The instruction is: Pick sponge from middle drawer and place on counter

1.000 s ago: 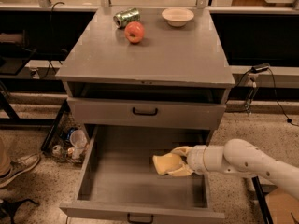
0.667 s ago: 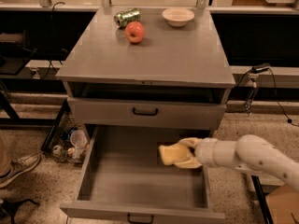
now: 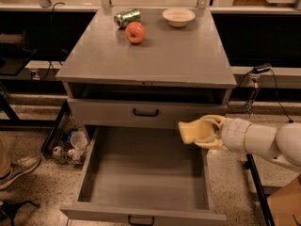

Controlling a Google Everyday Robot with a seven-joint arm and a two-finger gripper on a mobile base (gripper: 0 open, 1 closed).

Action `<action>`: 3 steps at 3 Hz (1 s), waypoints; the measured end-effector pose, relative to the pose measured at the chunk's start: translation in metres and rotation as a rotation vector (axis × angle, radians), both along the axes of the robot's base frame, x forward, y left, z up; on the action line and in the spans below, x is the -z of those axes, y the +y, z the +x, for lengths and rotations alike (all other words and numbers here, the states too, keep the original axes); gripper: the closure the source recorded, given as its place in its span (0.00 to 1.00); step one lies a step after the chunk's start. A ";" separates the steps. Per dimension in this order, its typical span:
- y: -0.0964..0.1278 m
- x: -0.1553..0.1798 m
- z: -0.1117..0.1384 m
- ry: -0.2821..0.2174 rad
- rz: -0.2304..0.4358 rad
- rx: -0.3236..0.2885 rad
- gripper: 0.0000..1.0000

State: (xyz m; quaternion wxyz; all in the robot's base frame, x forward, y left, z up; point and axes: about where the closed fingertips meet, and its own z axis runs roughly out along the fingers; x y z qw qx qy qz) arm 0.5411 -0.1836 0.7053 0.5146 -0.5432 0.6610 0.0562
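Observation:
The pale yellow sponge (image 3: 190,131) is held in my gripper (image 3: 203,132), which is shut on it. Gripper and sponge hang above the right rear part of the open middle drawer (image 3: 146,173), just in front of the shallower drawer front with the black handle (image 3: 145,112). The drawer floor is bare. The white arm reaches in from the right. The grey counter (image 3: 155,53) lies above and behind the gripper.
On the counter's far end lie a red apple (image 3: 135,32), a green can (image 3: 127,17) on its side and a cream bowl (image 3: 178,17). Cups and clutter (image 3: 75,142) sit on the floor left of the drawer. A shoe (image 3: 16,171) shows at the left edge.
The gripper has lifted the sponge up from the drawer floor to about the height of the upper drawer front, moving slightly right.

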 end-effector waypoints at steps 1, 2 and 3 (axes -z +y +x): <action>-0.024 -0.051 0.002 -0.088 0.001 -0.001 1.00; -0.024 -0.051 0.002 -0.088 0.001 -0.002 1.00; -0.035 -0.075 0.011 -0.148 -0.002 0.013 1.00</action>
